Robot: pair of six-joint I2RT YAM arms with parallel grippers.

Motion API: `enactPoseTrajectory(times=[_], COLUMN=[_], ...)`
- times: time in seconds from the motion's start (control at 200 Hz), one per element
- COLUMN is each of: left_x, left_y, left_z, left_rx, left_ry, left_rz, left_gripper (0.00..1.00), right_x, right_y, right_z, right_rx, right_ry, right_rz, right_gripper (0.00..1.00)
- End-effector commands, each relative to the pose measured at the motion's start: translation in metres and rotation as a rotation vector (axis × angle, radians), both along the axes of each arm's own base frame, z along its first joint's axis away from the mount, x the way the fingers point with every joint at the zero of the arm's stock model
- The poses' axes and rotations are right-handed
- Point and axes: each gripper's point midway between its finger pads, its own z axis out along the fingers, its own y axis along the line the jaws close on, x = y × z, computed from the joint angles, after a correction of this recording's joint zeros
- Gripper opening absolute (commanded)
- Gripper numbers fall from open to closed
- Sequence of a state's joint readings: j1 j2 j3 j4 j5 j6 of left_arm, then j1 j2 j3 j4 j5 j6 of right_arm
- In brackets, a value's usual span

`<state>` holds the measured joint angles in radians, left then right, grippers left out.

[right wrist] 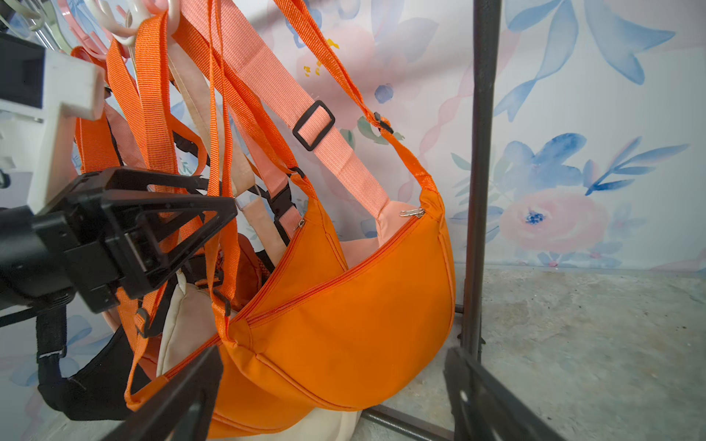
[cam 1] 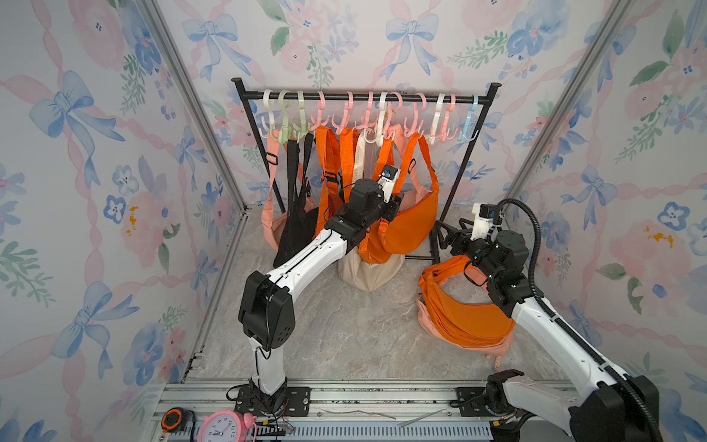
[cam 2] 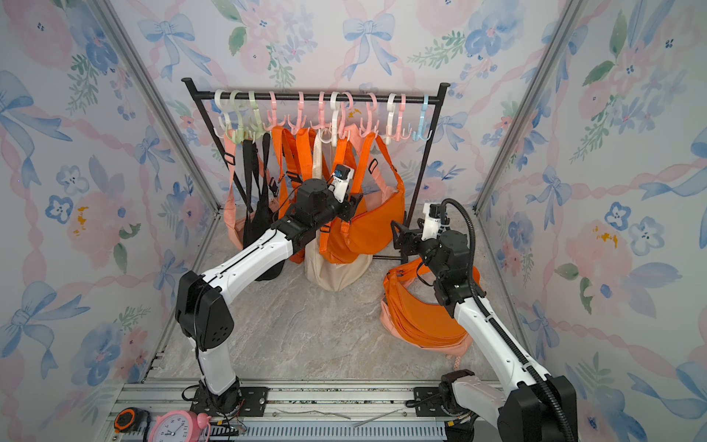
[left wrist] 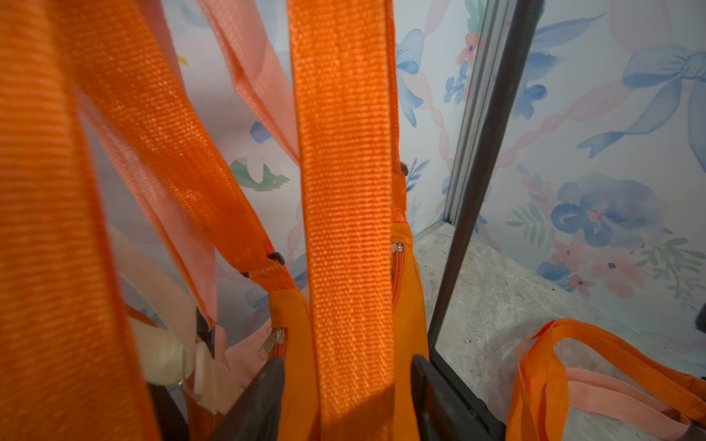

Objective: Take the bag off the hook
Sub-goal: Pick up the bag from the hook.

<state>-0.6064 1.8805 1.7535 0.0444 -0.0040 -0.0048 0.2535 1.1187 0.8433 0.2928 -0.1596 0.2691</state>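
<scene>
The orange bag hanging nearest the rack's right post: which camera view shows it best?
The right wrist view: the orange bag fills it, with zipper and strap ends plain. In both top views it is small and partly behind the left arm. The left wrist view shows mostly straps.

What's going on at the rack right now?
The left arm is in among the fabric bags hanging on the black metal rack; its jaws stand open either side of one orange webbing strap, not yet closed on it. The right arm hovers near the rack's leg, jaws open and empty, above a pile of orange and pink bags on the floor.
</scene>
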Motion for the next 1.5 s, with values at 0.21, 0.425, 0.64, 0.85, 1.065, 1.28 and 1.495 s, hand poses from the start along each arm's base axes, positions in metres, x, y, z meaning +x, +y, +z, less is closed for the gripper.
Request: enactPoseTrajectory(times=[0.21,0.425,0.64,0.85,1.065,1.28,1.495], left_x=[0.024,0.018,0.003,-0.017,-0.042,-0.063,-0.078], left_y=[-0.016,-0.034,-0.056,-0.063,-0.052,-0.034,-0.008], left_z=[0.001,-0.010,0.004,0.037,0.068,0.089,0.094], left_rx=[-0.028,-0.060,-0.086,-0.114,-0.134,-0.145,-0.186], left_ry=[0.052,0.102,0.088,0.040,0.002,-0.041,-0.073], left_rz=[-0.059,-0.122,-0.170,-0.205,-0.226,-0.230,-0.210], left_gripper=[0.53,0.45,0.04,0.00,0.00,0.00,0.00], right_x=[-0.004,-0.009,-0.010,-0.009,-0.006,0.003,0.029], right_y=[0.011,0.002,-0.011,-0.021,-0.017,-0.011,-0.005], right_z=[0.009,0.017,0.020,0.020,0.027,0.037,0.055], right_rx=[0.040,0.010,0.006,-0.004,-0.004,-0.023,-0.067], right_ry=[-0.019,-0.040,-0.051,-0.029,-0.025,-0.013,-0.006], right_rz=[0.041,0.006,-0.026,-0.044,-0.025,-0.002,0.011], right_gripper=[0.92,0.92,0.92,0.93,0.94,0.94,0.90])
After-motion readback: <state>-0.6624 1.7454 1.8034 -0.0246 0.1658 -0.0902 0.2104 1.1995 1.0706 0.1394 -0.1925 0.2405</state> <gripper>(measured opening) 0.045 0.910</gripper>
